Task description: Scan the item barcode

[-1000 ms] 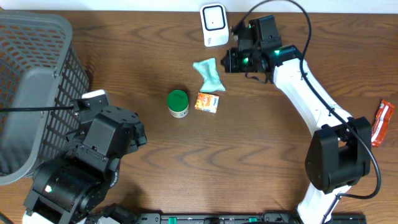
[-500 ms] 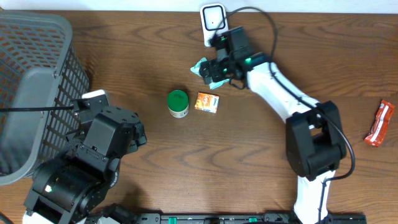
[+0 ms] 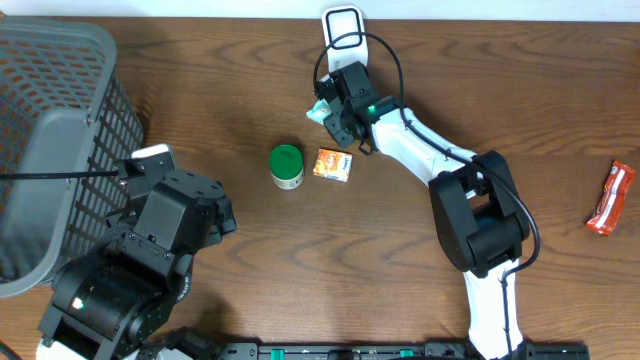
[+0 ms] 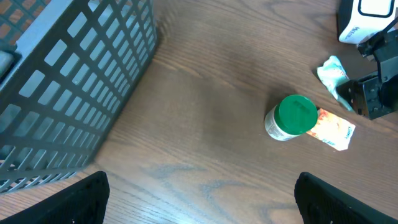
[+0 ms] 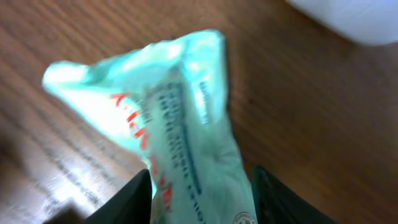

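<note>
Closing the right gripper (image 5: 200,198) around the packet, with the dark fingers (image 5: 134,198) narrowing onto its two crinkled sides. The packet is still resting on the table (image 3: 200,80). Pale green, printed in red and blue, with one sealed end flared away from the wrist camera. Seen from overhead near the back edge, just in front of the white scanner (image 3: 342,25), with a thin strip of wood between the two. Reached by the right arm, stretched diagonally from the front right across the middle of the table.

Toward the front from the packet, near it: an orange box (image 3: 333,164) lying flat. Just beside that on the left: an upright jar (image 3: 286,166) with a green lid.

Keeping the left gripper (image 4: 202,205) spread wide over bare wood at the front left, with nothing between its fingers (image 4: 56,199). Hemmed on the left by the grey basket (image 3: 60,120), with its slatted wall running along that side.

Open wood: a broad stretch between basket and jar. Another to the right of the right arm, out to the red wrapper (image 3: 610,197) lying at the right edge. Tightest at the back, among scanner, packet, box and jar.
</note>
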Controlling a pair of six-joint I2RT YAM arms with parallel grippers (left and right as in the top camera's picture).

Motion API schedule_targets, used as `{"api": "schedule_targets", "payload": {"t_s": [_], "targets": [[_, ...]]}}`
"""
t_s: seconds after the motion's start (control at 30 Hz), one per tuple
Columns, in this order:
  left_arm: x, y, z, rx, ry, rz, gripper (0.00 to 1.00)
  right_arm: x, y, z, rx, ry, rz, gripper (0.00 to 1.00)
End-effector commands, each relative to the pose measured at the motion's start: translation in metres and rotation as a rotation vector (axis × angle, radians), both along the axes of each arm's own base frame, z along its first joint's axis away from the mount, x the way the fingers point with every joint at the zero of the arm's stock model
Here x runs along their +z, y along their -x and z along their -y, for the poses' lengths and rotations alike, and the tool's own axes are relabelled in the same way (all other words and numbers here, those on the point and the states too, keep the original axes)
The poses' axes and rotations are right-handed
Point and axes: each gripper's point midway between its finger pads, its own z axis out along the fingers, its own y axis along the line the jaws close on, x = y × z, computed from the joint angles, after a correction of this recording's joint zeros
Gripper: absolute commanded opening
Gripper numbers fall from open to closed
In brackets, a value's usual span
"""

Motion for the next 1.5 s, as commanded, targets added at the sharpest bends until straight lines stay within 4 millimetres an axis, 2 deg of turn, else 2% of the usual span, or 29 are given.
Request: {"api": "schedule_targets", "payload": {"t_s": [0.0, 0.07, 0.2, 0.27, 0.3, 0.4, 0.47, 0.5, 0.57, 0.63, 0.73, 0.8, 0.9, 1.1, 1.23, 1.47], "targets": [[0.003, 0.000, -0.004, 0.009, -0.014, 0.009, 0.95, 0.010, -0.013, 0.000, 0.023, 0.008, 0.051, 0.44], [0.003, 0.000, -0.004, 0.009, -0.014, 0.009, 0.95, 0.003, -0.011, -0.003, 0.034, -0.004, 0.036, 0.40], [0.003, 0.000, -0.004, 0.009, -0.014, 0.009, 0.95, -0.029, -0.006, -0.001, 0.031, 0.016, -0.018, 0.33], [0.003, 0.000, -0.004, 0.009, -0.014, 0.009, 0.95, -0.040, -0.003, 0.001, 0.029, 0.032, -0.040, 0.18], [0.003, 0.000, -0.004, 0.009, -0.014, 0.009, 0.96, -0.041, -0.003, 0.002, 0.024, 0.043, -0.036, 0.01], [0.003, 0.000, -0.004, 0.009, -0.013, 0.009, 0.95, -0.017, -0.017, 0.000, -0.006, 0.063, 0.028, 0.01], [0.003, 0.000, -0.004, 0.009, -0.013, 0.009, 0.96, 0.013, -0.033, -0.003, -0.028, 0.068, 0.101, 0.01], [0.003, 0.000, -0.004, 0.009, -0.014, 0.009, 0.95, 0.038, -0.048, -0.008, -0.043, 0.054, 0.161, 0.01], [0.003, 0.000, -0.004, 0.009, -0.014, 0.009, 0.95, 0.074, -0.066, -0.016, -0.046, 0.017, 0.242, 0.01], [0.003, 0.000, -0.004, 0.009, -0.013, 0.009, 0.96, 0.103, -0.083, -0.020, -0.058, -0.025, 0.322, 0.01], [0.003, 0.000, -0.004, 0.009, -0.014, 0.009, 0.96, 0.133, -0.104, -0.018, -0.077, -0.082, 0.429, 0.01], [0.003, 0.000, -0.004, 0.009, -0.014, 0.009, 0.95, 0.140, -0.113, -0.020, -0.063, -0.113, 0.470, 0.01], [0.003, 0.000, -0.004, 0.009, -0.014, 0.009, 0.95, 0.137, -0.125, -0.024, -0.051, -0.155, 0.510, 0.01], [0.003, 0.000, -0.004, 0.009, -0.014, 0.009, 0.96, 0.104, -0.155, -0.035, -0.008, -0.158, 0.643, 0.01], [0.003, 0.000, -0.004, 0.009, -0.013, 0.009, 0.95, 0.088, -0.160, -0.051, 0.059, -0.214, 0.692, 0.01], [0.003, 0.000, -0.004, 0.009, -0.013, 0.009, 0.95, 0.071, -0.173, -0.042, 0.039, -0.228, 0.753, 0.01]]}}
